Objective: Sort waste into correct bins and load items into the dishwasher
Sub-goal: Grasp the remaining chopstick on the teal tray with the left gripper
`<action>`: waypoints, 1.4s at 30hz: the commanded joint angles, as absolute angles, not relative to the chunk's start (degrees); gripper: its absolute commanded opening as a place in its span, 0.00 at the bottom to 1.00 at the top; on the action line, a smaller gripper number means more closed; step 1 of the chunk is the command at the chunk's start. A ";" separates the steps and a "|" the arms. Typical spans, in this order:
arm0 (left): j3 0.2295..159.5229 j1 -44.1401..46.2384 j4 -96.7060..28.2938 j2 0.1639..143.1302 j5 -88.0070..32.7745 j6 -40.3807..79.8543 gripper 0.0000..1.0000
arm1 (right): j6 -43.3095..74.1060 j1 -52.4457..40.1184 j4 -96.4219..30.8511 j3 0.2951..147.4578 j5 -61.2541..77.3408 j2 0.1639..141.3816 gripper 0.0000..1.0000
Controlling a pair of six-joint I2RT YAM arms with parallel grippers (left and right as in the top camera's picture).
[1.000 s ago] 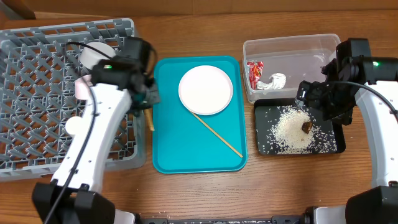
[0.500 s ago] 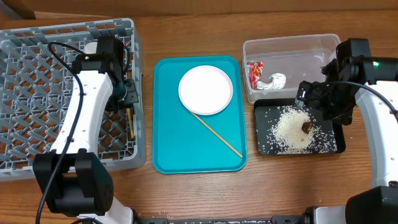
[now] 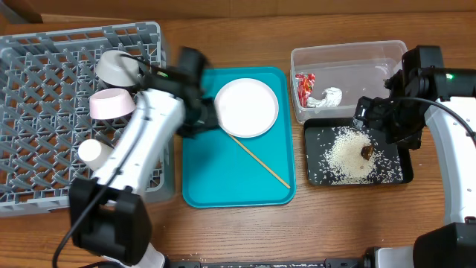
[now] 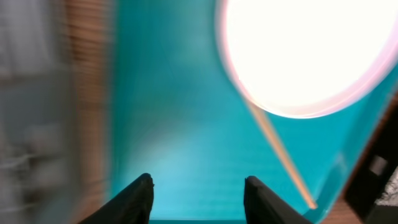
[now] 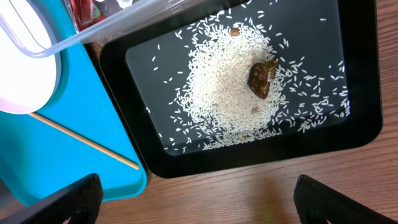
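My left gripper (image 3: 199,119) is open and empty, above the left part of the teal tray (image 3: 216,179); its view (image 4: 198,190) is blurred. The white plate (image 3: 246,108) lies on that tray, with one chopstick (image 3: 260,160) beside it; both show in the left wrist view, plate (image 4: 305,56) and chopstick (image 4: 280,155). The grey rack (image 3: 44,164) holds the grey-green bowl (image 3: 117,67), pink bowl (image 3: 111,104) and white cup (image 3: 91,151). My right gripper (image 3: 383,123) is wide open (image 5: 199,196) above the black tray (image 5: 360,74) with rice (image 5: 227,93) and a brown scrap (image 5: 262,70).
The clear tub (image 3: 357,56) behind the black tray (image 3: 394,173) holds the red wrapper (image 3: 304,88) and the white tissue (image 3: 327,97). Bare wooden table (image 3: 335,223) runs along the front. My left arm lies across the rack's right edge and hides part of it.
My left gripper has swung from the rack's right side to over the teal tray and no longer holds the chopstick it carried. The right arm has not moved.
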State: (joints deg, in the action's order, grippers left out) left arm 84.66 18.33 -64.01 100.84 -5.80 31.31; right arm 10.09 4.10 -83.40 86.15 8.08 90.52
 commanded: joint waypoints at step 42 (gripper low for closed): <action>69.58 33.26 -51.96 101.56 4.12 56.58 0.04 | 10.28 4.25 -83.31 87.44 7.77 89.58 1.00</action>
